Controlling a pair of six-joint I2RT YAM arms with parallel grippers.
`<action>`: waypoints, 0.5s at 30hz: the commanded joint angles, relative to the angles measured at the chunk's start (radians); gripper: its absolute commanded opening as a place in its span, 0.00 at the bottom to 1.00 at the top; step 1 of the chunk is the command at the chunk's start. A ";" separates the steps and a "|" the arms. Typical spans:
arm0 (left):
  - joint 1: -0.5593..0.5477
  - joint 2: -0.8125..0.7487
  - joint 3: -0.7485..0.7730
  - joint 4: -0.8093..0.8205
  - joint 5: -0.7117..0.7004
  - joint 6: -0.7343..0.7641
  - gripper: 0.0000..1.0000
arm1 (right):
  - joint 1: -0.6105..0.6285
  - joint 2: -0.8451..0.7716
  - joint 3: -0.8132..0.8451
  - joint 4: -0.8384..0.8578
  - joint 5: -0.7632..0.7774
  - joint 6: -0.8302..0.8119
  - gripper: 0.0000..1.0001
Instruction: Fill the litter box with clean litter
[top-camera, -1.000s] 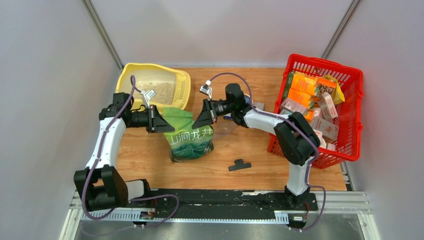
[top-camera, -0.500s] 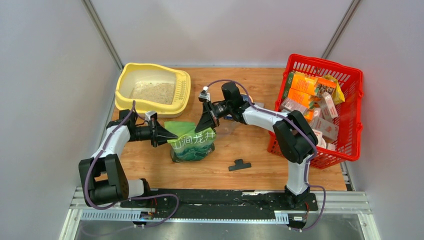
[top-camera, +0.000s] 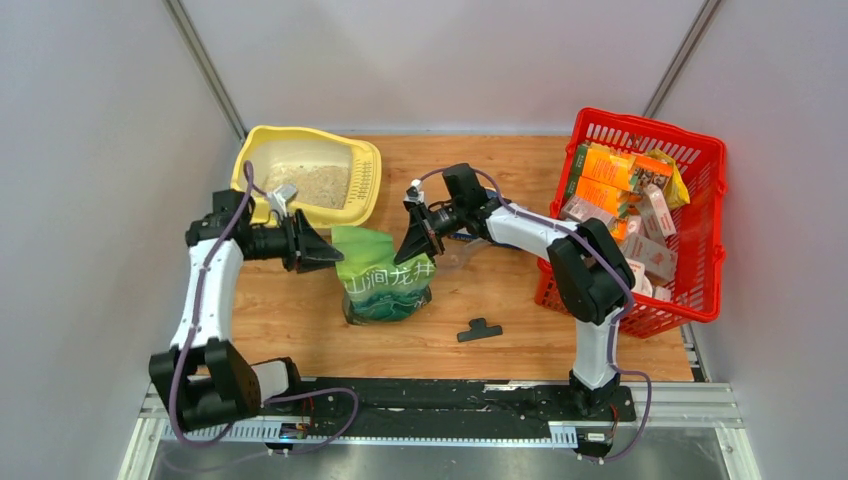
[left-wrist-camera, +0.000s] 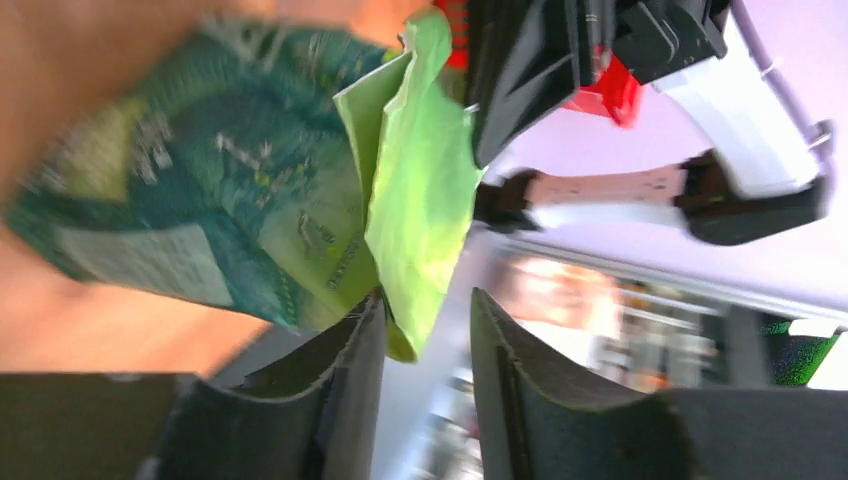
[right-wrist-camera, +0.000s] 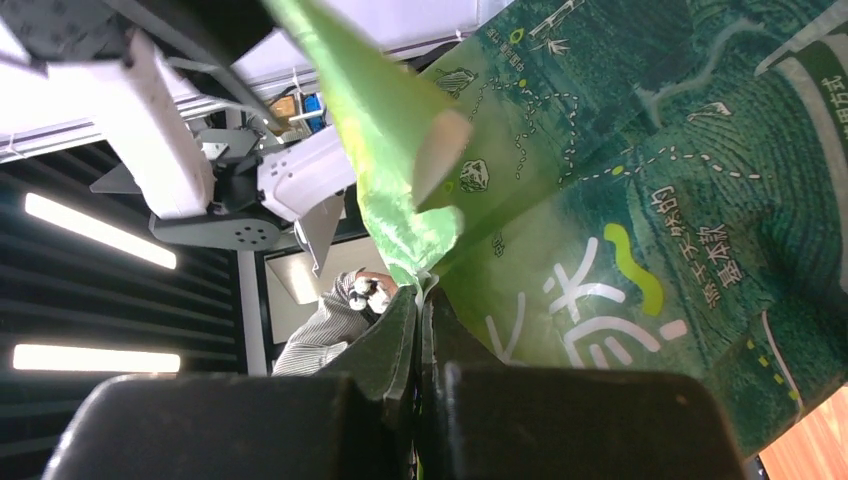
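Observation:
The pale yellow litter box (top-camera: 365, 175) sits at the back left with a layer of beige clean litter (top-camera: 310, 183) in it. The green pouch (top-camera: 385, 285) with white characters stands on the wooden table in front of the box. My left gripper (top-camera: 328, 255) is at the pouch's upper left corner with its jaws apart. In the left wrist view the pouch's light green top flap (left-wrist-camera: 425, 190) hangs loose beside one finger of the left gripper (left-wrist-camera: 428, 300). My right gripper (top-camera: 408, 248) is shut on the pouch's upper right edge, pinching the pouch's film (right-wrist-camera: 620, 200) at the right gripper's (right-wrist-camera: 420, 295) tips.
A red lattice basket (top-camera: 700, 170) full of orange and pink cartons (top-camera: 610, 190) stands at the right edge. A small black clip (top-camera: 480, 329) lies on the table in front of the pouch. Grey walls close in on both sides and behind.
The pouch still stands in front of the litter box on the table. My left gripper has opened and let go of the pouch's corner. The right gripper keeps its pinch.

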 joint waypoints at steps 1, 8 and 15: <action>0.010 -0.178 0.222 -0.144 -0.152 0.492 0.49 | -0.022 0.005 0.081 -0.135 -0.090 -0.037 0.00; -0.189 -0.465 0.161 0.088 -0.218 0.897 0.70 | -0.018 0.004 0.077 -0.118 -0.111 -0.027 0.00; -0.525 -0.325 0.158 0.211 -0.418 1.076 0.70 | -0.018 -0.023 0.048 -0.105 -0.127 -0.034 0.00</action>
